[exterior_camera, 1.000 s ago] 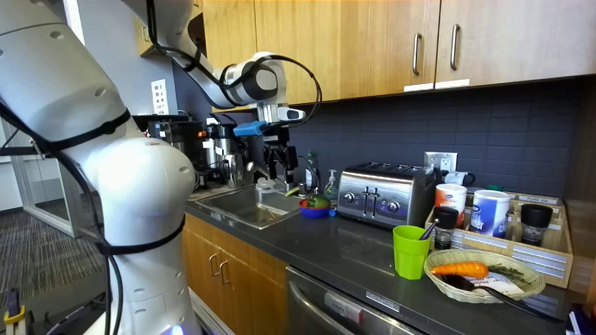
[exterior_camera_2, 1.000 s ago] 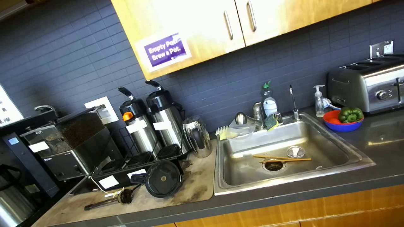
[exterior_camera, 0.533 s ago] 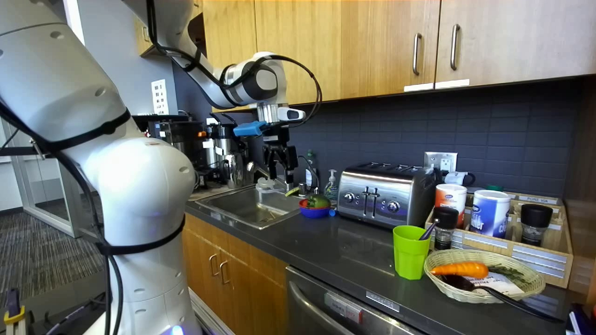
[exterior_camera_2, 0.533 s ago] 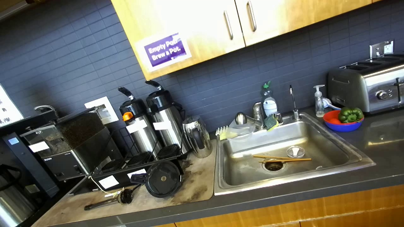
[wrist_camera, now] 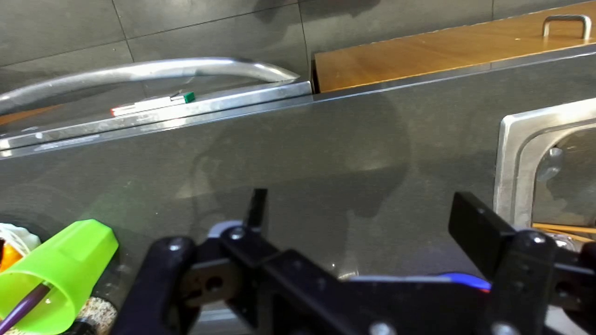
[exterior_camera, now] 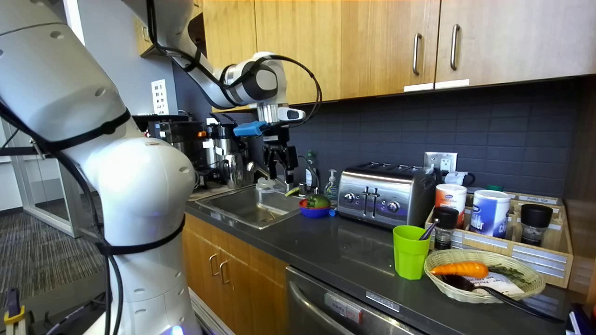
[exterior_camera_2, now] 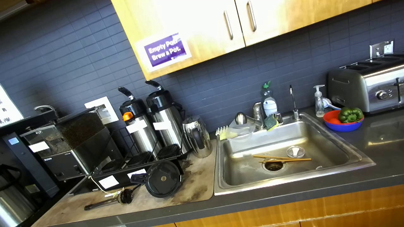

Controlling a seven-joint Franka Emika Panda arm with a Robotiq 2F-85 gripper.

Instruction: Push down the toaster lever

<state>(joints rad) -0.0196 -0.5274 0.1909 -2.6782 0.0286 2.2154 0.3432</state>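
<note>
Chrome toaster (exterior_camera: pixel 384 191) is sitting at three o'clock from wide-parted, empty jaws. Levers (exterior_camera: pixel 375 194), likely stiff, are wanting firm top-edge pressure.

A chrome four-slot toaster (exterior_camera: pixel 386 190) with a dark top is standing upright toward the far side of the dark countertop (exterior_camera: pixel 326 242), its front facing near. Two black toaster levers (exterior_camera: pixel 366 190) are sitting side by side, high in their tracks.
</note>
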